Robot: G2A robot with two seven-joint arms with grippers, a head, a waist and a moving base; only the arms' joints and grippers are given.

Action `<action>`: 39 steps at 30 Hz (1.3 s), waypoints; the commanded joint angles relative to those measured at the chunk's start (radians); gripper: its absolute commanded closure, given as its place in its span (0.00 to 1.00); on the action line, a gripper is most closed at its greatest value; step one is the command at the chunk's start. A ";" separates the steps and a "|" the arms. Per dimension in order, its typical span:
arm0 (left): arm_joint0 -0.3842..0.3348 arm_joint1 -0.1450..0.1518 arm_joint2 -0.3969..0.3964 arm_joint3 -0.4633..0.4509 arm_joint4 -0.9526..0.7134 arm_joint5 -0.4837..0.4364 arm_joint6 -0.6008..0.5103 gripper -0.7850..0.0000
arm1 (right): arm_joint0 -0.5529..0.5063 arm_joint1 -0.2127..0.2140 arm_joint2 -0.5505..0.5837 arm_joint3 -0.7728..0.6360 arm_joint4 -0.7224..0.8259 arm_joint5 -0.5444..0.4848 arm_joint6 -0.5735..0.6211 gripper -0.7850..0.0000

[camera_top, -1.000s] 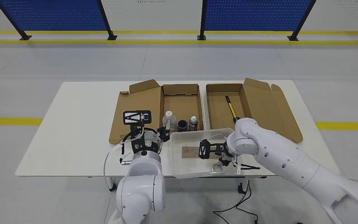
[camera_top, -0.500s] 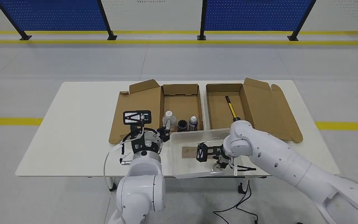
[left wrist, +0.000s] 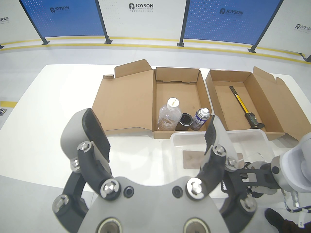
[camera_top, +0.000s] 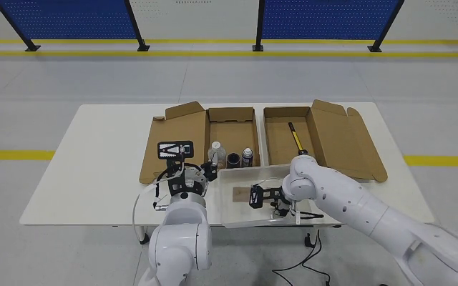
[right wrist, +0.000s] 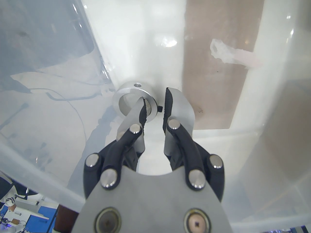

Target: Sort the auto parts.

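Right gripper (right wrist: 155, 103) is down inside the clear bin (camera_top: 236, 218) at the table's (camera_top: 100, 164) near edge. Its jaws are narrow and straddle the wall of the metal ring (right wrist: 131, 87), one jaw in the hole, the other just outside by the set screw, with a sliver of gap showing. The ring lies flat on the bin floor, close to the bin's wall and beside a brown sheet (right wrist: 213, 78).

Over on the other side, the left gripper (left wrist: 153, 120) hangs above the table with its jaws wide and nothing between them.

Behind the bin, one open cardboard box (left wrist: 177, 90) holds a clear bottle (left wrist: 170, 113), a black can (left wrist: 186, 121) and a spray can (left wrist: 200, 118), all upright in a row. The neighbouring box (left wrist: 226, 98) holds a caliper (left wrist: 243, 105) lying flat.
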 commanded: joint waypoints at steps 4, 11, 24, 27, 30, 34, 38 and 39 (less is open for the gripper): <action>0.000 0.000 0.000 0.000 0.000 0.000 0.000 0.00 | 0.004 -0.016 -0.012 0.026 0.000 -0.006 -0.006 0.78; 0.000 0.000 0.000 0.000 0.000 0.000 0.000 0.00 | 0.013 -0.034 -0.028 0.053 0.005 -0.007 -0.007 0.80; 0.000 0.000 0.000 0.000 0.000 0.000 0.000 0.00 | 0.027 -0.052 -0.029 0.082 0.016 -0.016 -0.018 1.00; 0.000 0.000 0.000 0.000 0.000 0.000 0.000 0.00 | 0.027 -0.045 -0.012 0.080 0.015 -0.017 -0.030 1.00; 0.000 0.000 0.000 0.000 0.000 0.000 0.000 0.00 | 0.025 -0.033 0.008 0.071 0.012 -0.017 -0.043 1.00; 0.000 0.000 0.000 0.000 0.000 0.000 0.000 0.00 | 0.017 -0.010 0.043 0.050 0.018 -0.020 -0.073 1.00; 0.000 0.000 0.000 0.000 0.000 0.000 0.000 0.00 | 0.003 0.019 0.088 0.025 0.010 -0.022 -0.120 1.00; 0.000 0.000 0.000 0.000 0.000 0.000 0.000 0.00 | -0.002 0.027 0.102 0.017 0.008 -0.022 -0.139 1.00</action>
